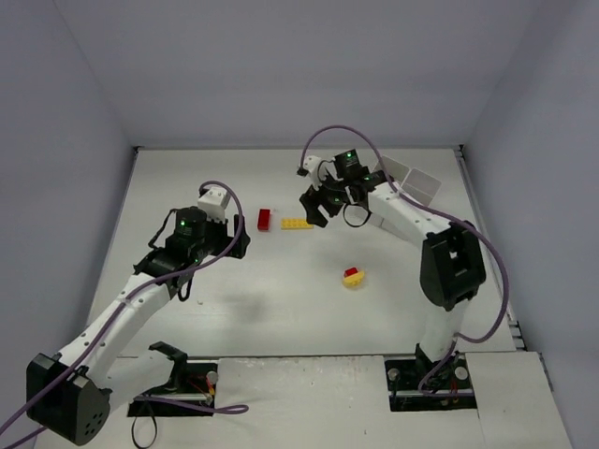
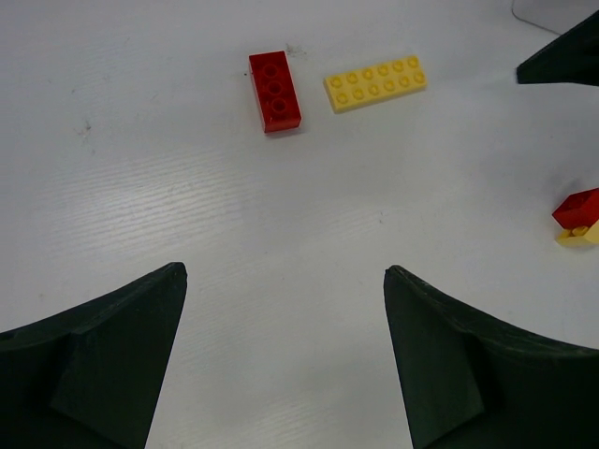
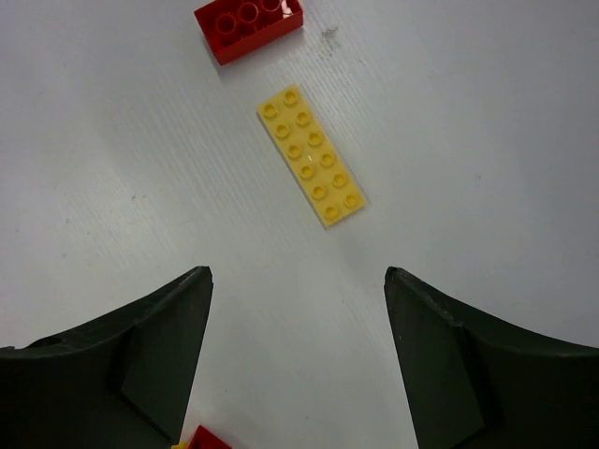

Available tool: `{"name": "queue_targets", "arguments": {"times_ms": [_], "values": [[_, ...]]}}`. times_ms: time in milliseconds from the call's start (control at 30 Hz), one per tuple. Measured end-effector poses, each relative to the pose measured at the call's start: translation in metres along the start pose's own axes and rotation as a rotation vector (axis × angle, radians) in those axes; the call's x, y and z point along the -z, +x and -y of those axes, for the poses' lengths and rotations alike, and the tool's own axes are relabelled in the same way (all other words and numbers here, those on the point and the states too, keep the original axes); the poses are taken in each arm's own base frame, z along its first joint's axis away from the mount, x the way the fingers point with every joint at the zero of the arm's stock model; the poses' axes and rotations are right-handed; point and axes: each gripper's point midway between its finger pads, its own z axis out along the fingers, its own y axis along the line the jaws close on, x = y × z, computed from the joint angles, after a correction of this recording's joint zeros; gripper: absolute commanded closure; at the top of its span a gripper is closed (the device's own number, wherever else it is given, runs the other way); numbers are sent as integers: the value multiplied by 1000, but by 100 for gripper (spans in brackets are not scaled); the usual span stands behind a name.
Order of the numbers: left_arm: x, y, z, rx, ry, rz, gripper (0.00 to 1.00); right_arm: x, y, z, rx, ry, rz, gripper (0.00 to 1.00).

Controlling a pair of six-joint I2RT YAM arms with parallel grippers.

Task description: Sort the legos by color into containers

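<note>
A red brick [image 1: 265, 219] and a flat yellow plate [image 1: 298, 223] lie side by side on the white table. A small red brick on a yellow one [image 1: 354, 276] sits nearer the front. My right gripper [image 1: 318, 210] is open and empty, just right of the yellow plate [image 3: 311, 156], with the red brick [image 3: 250, 23] beyond it. My left gripper [image 1: 240, 245] is open and empty, left of and nearer than the red brick [image 2: 274, 91] and yellow plate [image 2: 375, 82]. The white tray [image 1: 416, 180] is at the back right, mostly hidden behind the right arm.
Grey walls close in the table on the left, back and right. The red-on-yellow pair shows at the right edge of the left wrist view [image 2: 580, 215] and at the bottom edge of the right wrist view [image 3: 201, 440]. No other bricks show.
</note>
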Motion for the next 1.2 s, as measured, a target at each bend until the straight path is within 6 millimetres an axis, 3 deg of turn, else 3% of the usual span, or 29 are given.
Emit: {"name": "queue_targets", "arguments": {"times_ms": [200, 367, 733, 967, 1000, 1100, 1133, 1200], "values": [[19, -2, -2, -2, -14, 8, 20, -56, 11, -16, 88, -91, -88, 29], [33, -1, -6, -3, -34, 11, 20, -89, 21, -14, 129, -99, -141, 29], [42, 6, -13, -3, -69, 9, 20, -132, 14, -1, 192, -83, -153, 30], [41, 10, -16, -3, -83, -2, 20, -147, 23, -4, 195, -106, -165, 37], [41, 11, -16, -3, -83, -4, 20, -148, 23, -4, 196, -107, -164, 40], [40, 12, -16, -3, -85, -5, 20, -149, 22, -7, 200, -110, -164, 61], [40, 12, -16, -4, -85, -5, 20, -149, 22, -8, 199, -111, -165, 84], [40, 12, -16, -3, -86, -5, 20, -149, 22, -7, 199, -107, -162, 100]]}}
